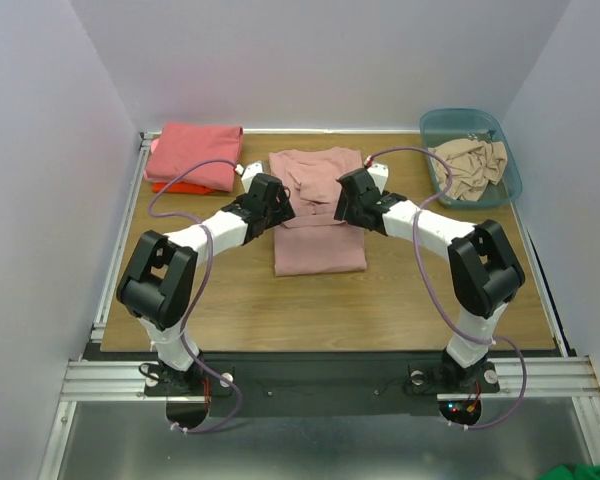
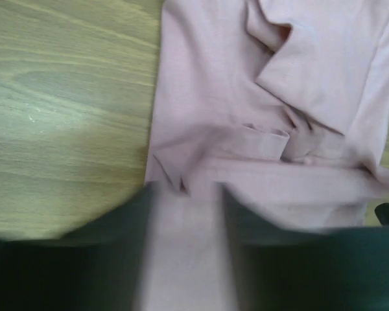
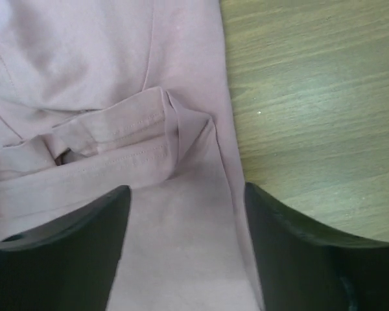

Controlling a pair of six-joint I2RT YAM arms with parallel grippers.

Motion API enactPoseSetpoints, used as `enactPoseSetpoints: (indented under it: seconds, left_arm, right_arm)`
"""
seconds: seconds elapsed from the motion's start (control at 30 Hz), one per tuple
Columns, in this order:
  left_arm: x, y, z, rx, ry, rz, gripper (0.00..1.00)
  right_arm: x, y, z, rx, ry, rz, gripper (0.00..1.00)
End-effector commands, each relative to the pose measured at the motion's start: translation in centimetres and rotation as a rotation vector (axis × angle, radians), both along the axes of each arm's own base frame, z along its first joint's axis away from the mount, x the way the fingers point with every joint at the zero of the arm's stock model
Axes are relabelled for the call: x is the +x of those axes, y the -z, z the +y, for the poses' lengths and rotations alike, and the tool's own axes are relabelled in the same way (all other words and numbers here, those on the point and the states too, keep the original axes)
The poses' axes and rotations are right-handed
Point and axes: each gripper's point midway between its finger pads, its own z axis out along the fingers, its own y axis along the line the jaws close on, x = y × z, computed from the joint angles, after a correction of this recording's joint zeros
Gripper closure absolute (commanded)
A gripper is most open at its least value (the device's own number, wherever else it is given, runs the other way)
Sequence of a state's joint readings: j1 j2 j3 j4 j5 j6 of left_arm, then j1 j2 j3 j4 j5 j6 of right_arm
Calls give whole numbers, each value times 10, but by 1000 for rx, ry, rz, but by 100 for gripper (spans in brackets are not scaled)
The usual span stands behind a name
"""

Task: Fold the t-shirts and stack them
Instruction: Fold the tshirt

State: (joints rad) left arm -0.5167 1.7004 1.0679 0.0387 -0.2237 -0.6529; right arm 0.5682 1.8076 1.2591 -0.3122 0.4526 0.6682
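Observation:
The large dusty pink t-shirt (image 1: 318,240) lies partly folded in the middle of the table, with a folded layer across its far half. My left gripper (image 1: 280,207) hovers over its left edge and my right gripper (image 1: 344,205) over its right edge. In the left wrist view the left gripper (image 2: 185,214) is blurred, jaws apart, with pink cloth (image 2: 246,97) lying flat below. The right gripper (image 3: 185,194) is open over the shirt's edge and a folded hem (image 3: 110,139). A folded coral-pink t-shirt (image 1: 193,150) rests on an orange-red one (image 1: 180,187) at the back left.
A teal bin (image 1: 507,172) holding crumpled beige cloth (image 1: 468,160) stands at the back right corner. Bare wooden table (image 1: 380,300) shows in front of the pink shirt. White walls close in on the table's left, back and right.

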Motion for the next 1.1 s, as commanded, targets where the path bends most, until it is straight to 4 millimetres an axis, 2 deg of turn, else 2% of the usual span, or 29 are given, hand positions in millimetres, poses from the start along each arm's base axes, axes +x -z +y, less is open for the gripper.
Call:
enactPoseSetpoints:
  seconds: [0.0, 0.07, 0.1, 0.17, 0.2, 0.23, 0.3, 0.33, 0.4, 0.43, 0.5, 0.53, 0.57, 0.6, 0.63, 0.67, 0.7, 0.77, 0.8, 0.83, 0.87, 0.9, 1.0, 1.07]
  left_arm:
    - [4, -21, -1, -16, 13, -8, 2]
    - [-2, -24, 0, -31, 17, -4, 2]
    - [-5, -33, 0, -50, 17, -20, 2]
    - [-20, -27, 3, -62, 25, 1, 2]
    - [-26, -34, 3, -84, 26, -12, 2]
    - [-41, -20, 4, -82, 43, 19, 2]
    - [-59, -18, 4, -110, 46, 29, 2]
    - [-76, 1, 8, -102, 51, 73, 2]
    - [-100, 9, 2, -127, 83, 105, 2]
    - [-118, 25, 5, -123, 89, 147, 2]
    - [-135, 17, -10, -194, 120, 126, 2]
    - [-147, 26, -10, -207, 113, 144, 2]
    - [-155, 26, -12, -216, 120, 142, 2]
    - [-160, 20, -14, -237, 130, 126, 2]
    - [-172, 27, -14, -241, 141, 151, 2]
    - [-178, 28, -12, -245, 143, 156, 2]
    - [-180, 21, -11, -267, 143, 138, 2]
    - [-189, 27, -1, -253, 119, 147, 2]
    - [-189, 19, 1, -277, 111, 119, 2]
    - [-195, 22, 10, -264, 87, 125, 2]
    - [-197, 27, 15, -246, 77, 137, 2]
    - [-199, 23, 17, -259, 72, 123, 2]
    - [-205, 24, 27, -252, 45, 125, 2]
    - [-207, 27, 33, -247, 25, 131, 2]
  right_arm:
    - [15, -30, 11, 51, -42, -67, 18]
    - [9, -29, 13, 65, -52, -58, 0]
    - [2, -30, 10, 72, -57, -52, 0]
    - [-10, -27, 13, 106, -87, -28, 0]
    - [-25, -20, 12, 124, -111, 4, 0]
    - [-33, -19, 11, 139, -116, 15, 0]
    - [-48, -12, 9, 154, -136, 41, 0]
    - [-53, -15, 10, 154, -179, 38, 0]
    - [-56, -14, 11, 133, -224, 38, 0]
    - [-57, -15, 15, 123, -271, 38, 0]
    - [-56, -18, 30, 152, -346, 20, 0]
    - [-60, -14, 44, 185, -431, 36, 0]
    - [-61, -15, 55, 214, -484, 34, 0]
    - [-57, -19, 65, 242, -524, 15, 0]
    - [-58, -6, 74, 255, -564, 52, 0]
    - [-55, -16, 80, 269, -585, 31, 0]
    - [-47, -11, 87, 270, -597, 42, 0]
    - [-38, -10, 95, 269, -612, 33, 0]
    - [-29, -5, 101, 265, -616, 30, 0]
    - [-23, 6, 102, 249, -608, 45, 0]
    - [-17, -2, 104, 246, -612, 21, 0]
    - [-7, -3, 111, 241, -622, 6, 0]
    - [16, 0, 109, 175, -587, -29, 0]
    - [42, 6, 104, 99, -535, -62, 0]
